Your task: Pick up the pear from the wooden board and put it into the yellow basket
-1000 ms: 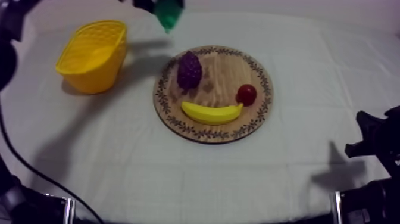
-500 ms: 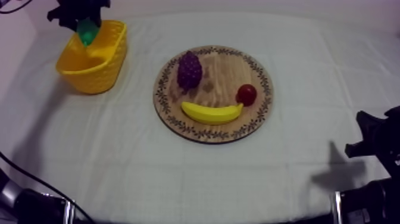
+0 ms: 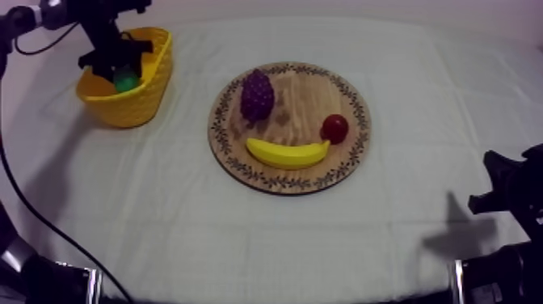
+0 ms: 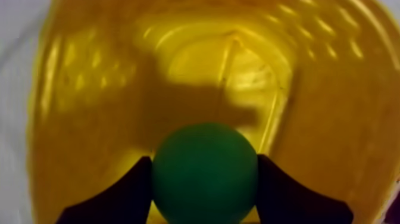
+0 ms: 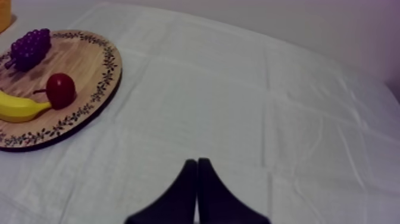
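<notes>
The green pear [image 3: 124, 80] hangs inside the yellow basket [image 3: 153, 89] at the table's far left, held by my left gripper [image 3: 123, 74]. Seen from the left wrist, the pear [image 4: 205, 173] sits between the two black fingers [image 4: 119, 193] just above the basket's floor [image 4: 196, 65]. The round wooden board [image 3: 307, 89] with its patterned rim lies mid-table. My right gripper [image 5: 197, 179] is shut on nothing, its fingers lying together as a narrow wedge over bare cloth near the right edge.
On the board lie a bunch of purple grapes [image 3: 257, 95], a banana [image 3: 287, 152] and a small red fruit [image 3: 334, 128]. From the right wrist, the board [image 5: 89, 59] sits well away from the wedge, with grapes [image 5: 30, 47] and red fruit [image 5: 61, 90].
My left arm carried the pear from above the board's far side leftward to the basket, then lowered it inside. The right arm stayed still.
</notes>
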Controlling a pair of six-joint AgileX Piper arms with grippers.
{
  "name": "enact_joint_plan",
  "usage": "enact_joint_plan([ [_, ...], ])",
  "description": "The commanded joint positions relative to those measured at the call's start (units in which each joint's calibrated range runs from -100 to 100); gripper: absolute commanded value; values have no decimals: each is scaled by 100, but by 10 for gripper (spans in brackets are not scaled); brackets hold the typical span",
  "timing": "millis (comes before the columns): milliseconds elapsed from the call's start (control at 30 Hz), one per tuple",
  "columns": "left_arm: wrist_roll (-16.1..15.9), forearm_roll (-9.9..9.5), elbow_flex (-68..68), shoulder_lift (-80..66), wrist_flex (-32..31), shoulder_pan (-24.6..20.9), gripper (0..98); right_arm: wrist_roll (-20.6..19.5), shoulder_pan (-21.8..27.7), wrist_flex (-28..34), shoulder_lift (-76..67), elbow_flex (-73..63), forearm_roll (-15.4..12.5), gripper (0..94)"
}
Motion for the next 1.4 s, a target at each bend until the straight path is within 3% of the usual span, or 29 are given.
enact_joint_plan([
  [0,-43,71,3,46,-91,-29,602,-2,-1,1,1,4,-2,3],
  [167,-164,225,207,-144,-422,-59,687,-2,-1,1,1,4,-2,3],
  [367,-220,293,624,-974,-635,20,687,-2,-1,1,1,4,-2,3],
  [433,-225,292,838,-1427,-699,78,591,-2,-1,1,1,4,-2,3],
  [567,-174,215,1469,-2652,-864,218,200,-2,-1,1,1,4,-2,3],
  [667,-92,72,2063,-3770,-1003,376,69,-2,-1,1,1,4,-2,3],
  [800,-326,-33,3124,-5385,-1426,567,17,1,-1,1,1,4,-2,3],
  [967,-337,-199,4750,-7351,-2164,602,9,0,-1,1,1,4,-2,3],
  [1200,-161,-533,7589,-9926,-3816,461,2,0,-1,1,1,4,-2,3],
  [1267,-181,-503,8327,-10657,-4106,334,2,-1,-1,1,1,4,-2,3],
  [1367,-492,-154,9219,-11718,-4289,31,1,-2,-1,1,1,4,-2,3],
])
